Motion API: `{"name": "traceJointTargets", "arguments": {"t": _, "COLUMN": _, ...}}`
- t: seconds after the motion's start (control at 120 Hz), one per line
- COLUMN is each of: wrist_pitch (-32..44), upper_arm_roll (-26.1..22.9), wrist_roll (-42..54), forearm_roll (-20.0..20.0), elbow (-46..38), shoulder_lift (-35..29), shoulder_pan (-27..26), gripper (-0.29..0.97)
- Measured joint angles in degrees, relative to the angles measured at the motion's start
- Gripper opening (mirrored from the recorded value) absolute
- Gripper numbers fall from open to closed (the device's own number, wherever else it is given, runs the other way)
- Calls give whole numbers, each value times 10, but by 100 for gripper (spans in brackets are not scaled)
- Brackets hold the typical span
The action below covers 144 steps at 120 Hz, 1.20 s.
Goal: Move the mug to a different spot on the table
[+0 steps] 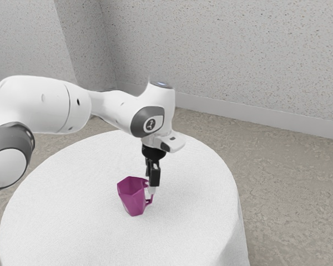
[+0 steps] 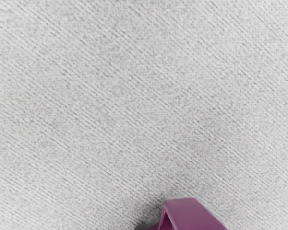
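Observation:
A magenta faceted mug [image 1: 133,195] stands on the round white table [image 1: 72,221], near its middle and slightly tilted. My black gripper [image 1: 153,190] points straight down at the mug's side toward the exterior view's right, where the handle [image 1: 149,200] sticks out. The fingers [image 1: 155,176] stand close together and look shut on the handle's top by the rim. In the wrist view a piece of the magenta handle [image 2: 189,215] lies just under my hand, over the white tablecloth [image 2: 134,96].
The table's edge [image 1: 233,183] curves close on the exterior view's right, with grey floor [image 1: 288,177] below. White cloth stretches free toward the exterior view's left and front of the mug. A speckled wall [image 1: 238,50] stands behind.

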Motion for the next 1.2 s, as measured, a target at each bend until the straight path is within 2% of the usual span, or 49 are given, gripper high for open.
{"name": "traceJointTargets", "arguments": {"t": 0.275, "wrist_pitch": 18, "upper_arm_roll": -3, "wrist_roll": -3, "forearm_roll": -16, "elbow": 0, "shoulder_lift": 25, "shoulder_pan": 3, "gripper": 67}}
{"name": "traceJointTargets", "arguments": {"t": 0.617, "wrist_pitch": 24, "upper_arm_roll": -3, "wrist_roll": -6, "forearm_roll": -24, "elbow": -16, "shoulder_lift": 26, "shoulder_pan": 0, "gripper": 42}}
{"name": "traceJointTargets", "arguments": {"t": 0.833, "wrist_pitch": 10, "upper_arm_roll": 0, "wrist_roll": -13, "forearm_roll": -6, "elbow": -17, "shoulder_lift": 21, "shoulder_pan": -12, "gripper": 27}}
{"name": "traceJointTargets", "arguments": {"t": 1.2, "wrist_pitch": -29, "upper_arm_roll": -1, "wrist_roll": -34, "forearm_roll": 35, "elbow": -15, "shoulder_lift": 13, "shoulder_pan": -28, "gripper": 13}}
